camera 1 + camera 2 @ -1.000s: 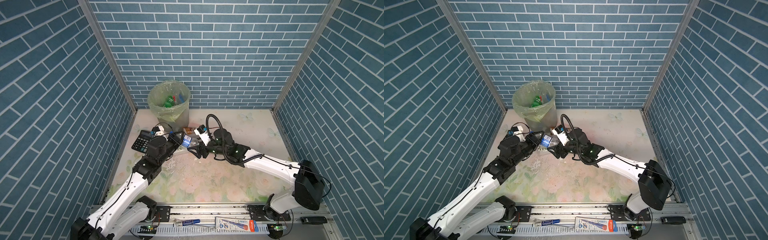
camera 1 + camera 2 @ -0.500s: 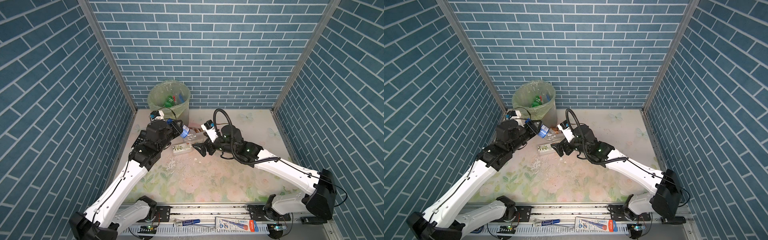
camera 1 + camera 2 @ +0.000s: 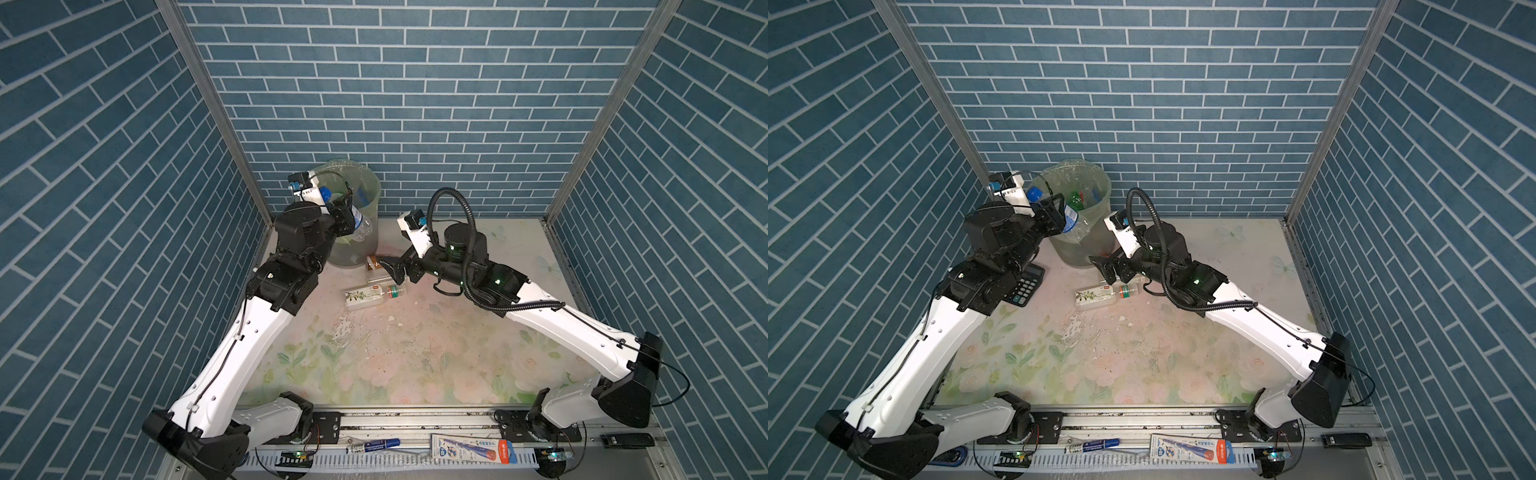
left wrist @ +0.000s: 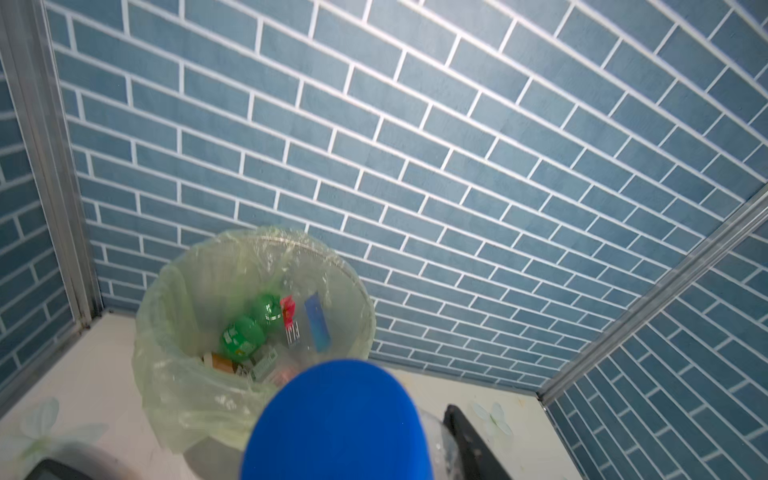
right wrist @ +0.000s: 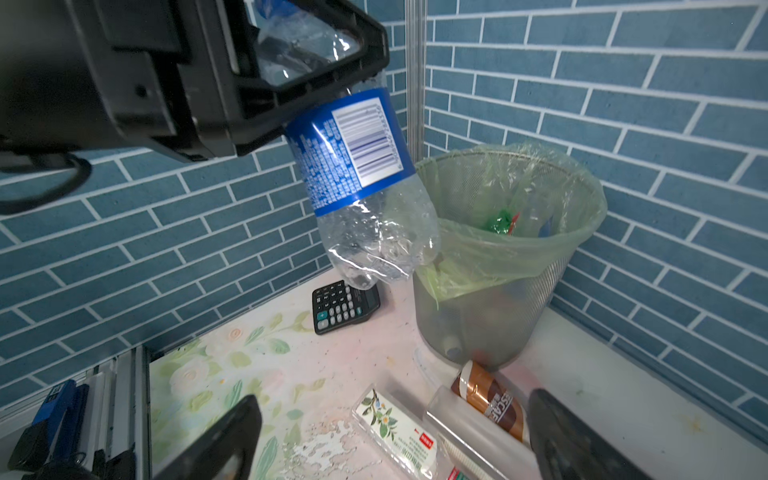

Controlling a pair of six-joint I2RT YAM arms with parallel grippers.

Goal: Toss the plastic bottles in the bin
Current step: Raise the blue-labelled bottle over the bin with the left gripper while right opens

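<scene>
Left tool (image 3: 341,211) was clamped on the blue-labelled bottle (image 3: 358,222), just beside the bin (image 3: 371,190) rim! Right tool (image 3: 397,272) gaped wide over the white-labelled bottle (image 3: 365,294) on the desk (image 3: 415,353).

blue brick-patterned walls (image 3: 395,83) close in three sides of a small work cell, meeting at bare metal corner posts (image 3: 216,108); a pale floral table mat (image 3: 395,365), its print flaking mid-surface (image 3: 340,332), lies evenly lit.

In a top view the bin (image 3: 1084,249) stands upper centre-left against the back wall (image 3: 1142,104) (bottles (image 3: 1075,199) inside); a calculator (image 3: 1027,284) lies lower left of it; three bottles lie just below.
</scene>
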